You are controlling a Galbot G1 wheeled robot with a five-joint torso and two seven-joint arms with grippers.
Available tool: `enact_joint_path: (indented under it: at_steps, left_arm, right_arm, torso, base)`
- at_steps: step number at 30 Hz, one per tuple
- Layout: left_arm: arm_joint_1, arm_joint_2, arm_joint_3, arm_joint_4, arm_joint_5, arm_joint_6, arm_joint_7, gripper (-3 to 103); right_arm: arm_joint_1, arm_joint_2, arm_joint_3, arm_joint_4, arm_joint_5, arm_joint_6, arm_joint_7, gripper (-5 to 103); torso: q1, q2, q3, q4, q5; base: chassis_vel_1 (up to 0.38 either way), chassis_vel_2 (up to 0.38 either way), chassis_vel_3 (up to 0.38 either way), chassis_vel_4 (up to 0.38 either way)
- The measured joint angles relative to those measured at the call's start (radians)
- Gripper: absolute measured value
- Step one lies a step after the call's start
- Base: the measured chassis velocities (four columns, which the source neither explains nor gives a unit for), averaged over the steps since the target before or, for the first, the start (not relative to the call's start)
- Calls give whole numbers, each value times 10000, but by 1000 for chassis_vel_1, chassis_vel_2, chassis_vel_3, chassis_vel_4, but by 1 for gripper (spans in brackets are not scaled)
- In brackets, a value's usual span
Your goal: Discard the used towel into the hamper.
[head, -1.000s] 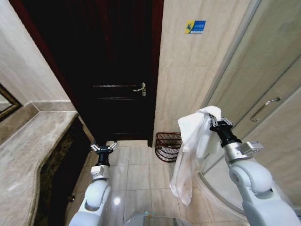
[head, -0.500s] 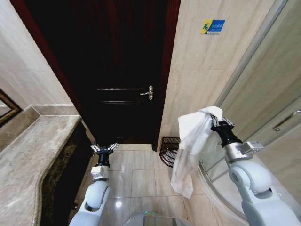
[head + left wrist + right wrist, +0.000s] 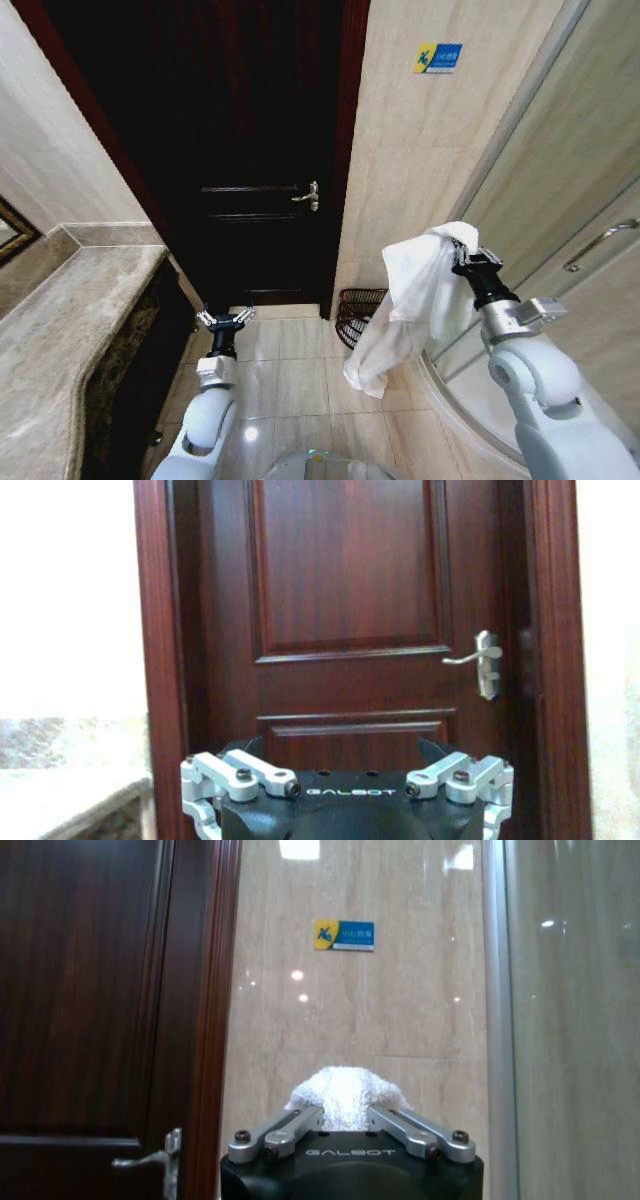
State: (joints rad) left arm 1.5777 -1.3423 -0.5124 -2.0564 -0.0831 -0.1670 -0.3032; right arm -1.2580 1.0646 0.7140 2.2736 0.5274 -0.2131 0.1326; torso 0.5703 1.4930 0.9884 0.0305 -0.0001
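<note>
Right gripper (image 3: 462,254) pinching limp white terry towel (image 3: 415,295), apparently wire hamper (image 3: 358,313) behind

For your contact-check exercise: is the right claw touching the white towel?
Touching. In the right wrist view the right claw pinches a bunch of towel between its fingers; the head view shows the rest hanging from it.

Dim head view, edges bowed; ceiling-light glare on wall tiles (image 3: 360,1005); door (image 3: 250,150) near-black.
</note>
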Motion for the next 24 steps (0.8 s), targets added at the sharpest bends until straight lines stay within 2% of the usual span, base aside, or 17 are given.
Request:
enact_joint_path:
  at_steps: [5, 7, 9, 13, 15, 18, 19, 22, 24]
  left_arm:
    - [234, -48, -244, -1, -158, -120, 31, 100]
    - [361, -105, -269, -28, -174, -125, 31, 100]
    - [379, -123, -278, -28, -156, -130, 31, 100]
    - [389, -223, -331, -99, -84, -136, -5, 100]
    - [391, -225, -336, -115, -77, -135, -11, 100]
    - [537, -227, -445, -365, -52, -105, -29, 100]
    - [537, -227, -445, -365, -52, -105, -29, 100]
    - [815, -300, -767, -584, -32, -113, -29, 100]
    - [853, -326, -832, -615, -34, -125, -28, 100]
  right_arm:
    - [418, -179, -32, 73, 403, -386, 196, 6]
    - [751, -475, 31, 350, 950, -772, 543, 6]
    - [885, -589, 57, 408, 1105, -866, 634, 6]
    - [2114, -1407, 99, 270, 2024, -1091, 1054, 6]
    - [2208, -1459, 89, 222, 2076, -1093, 1071, 6]
    - [3457, -2262, -48, -594, 2648, -1098, 1113, 6]
    - [3457, -2262, -48, -594, 2648, -1098, 1113, 6]
    - [5508, -3404, -314, -1641, 3598, -1226, 1060, 6]
    - [5931, -3591, -401, -1871, 3765, -1261, 1041, 6]
  torso:
    - [-1, 0, 0, -2, 2]
    - [-1, 0, 0, -2, 1]
    - [-2, 0, 0, -3, 0]
    - [-2, 0, 0, -3, -1]
    - [-2, 0, 0, -3, -1]
    - [-1, -1, 1, -3, 8]
    - [-1, -1, 1, -3, 8]
    - [-2, -1, 0, -1, -2]
    - [-1, -1, 0, 0, 0]
  base:
    - [0, 0, 0, 0]
    - [0, 0, 0, 0]
    - [0, 0, 0, 0]
    - [0, 0, 0, 0]
    - [0, 0, 0, 0]
    - [0, 0, 0, 0]
    - [0, 0, 0, 0]
    - [0, 0, 0, 0]
    - [0, 0, 0, 0]
